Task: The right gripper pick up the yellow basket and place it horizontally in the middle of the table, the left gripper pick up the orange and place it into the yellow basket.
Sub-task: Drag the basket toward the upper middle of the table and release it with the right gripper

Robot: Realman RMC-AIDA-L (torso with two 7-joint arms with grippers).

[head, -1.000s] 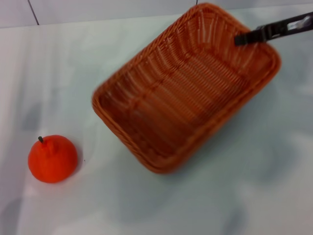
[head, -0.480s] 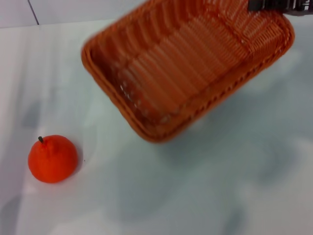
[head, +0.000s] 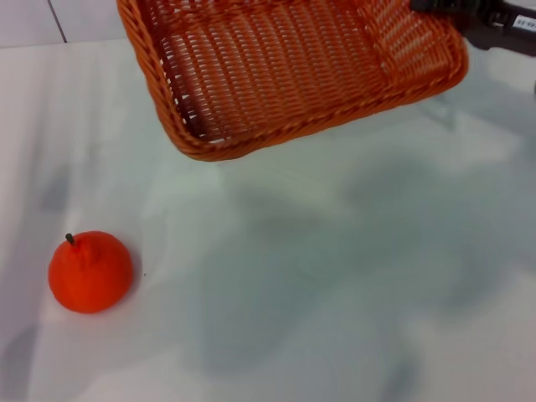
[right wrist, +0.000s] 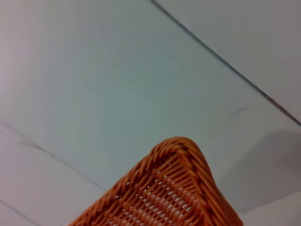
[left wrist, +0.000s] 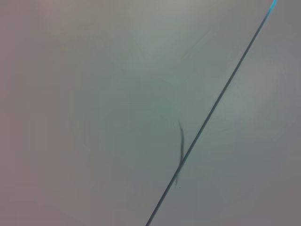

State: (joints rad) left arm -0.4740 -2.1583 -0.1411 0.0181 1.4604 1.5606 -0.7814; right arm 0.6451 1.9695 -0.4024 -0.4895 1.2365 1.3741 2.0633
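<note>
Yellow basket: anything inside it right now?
The yellow basket, held at its far corner by the right gripper, shows only bare weave; its far part is out of frame. The orange sits on the table.

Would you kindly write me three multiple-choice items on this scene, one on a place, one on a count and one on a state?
1. Where is the orange?
A. inside the yellow basket
B. on the table, near left
C. in the left hand

2. How many fruits are in view?
A. one
B. two
C. three

3. What state is the yellow basket in?
A. flat on the table
B. upside down
C. lifted and tilted, held at its far right corner by the right hand

Answers:
1 B, the orange sits on the table, apart from the basket.
2 A, only the orange shows.
3 C, its shadow lies on the table below it and the black hand sits at its rim.
</note>
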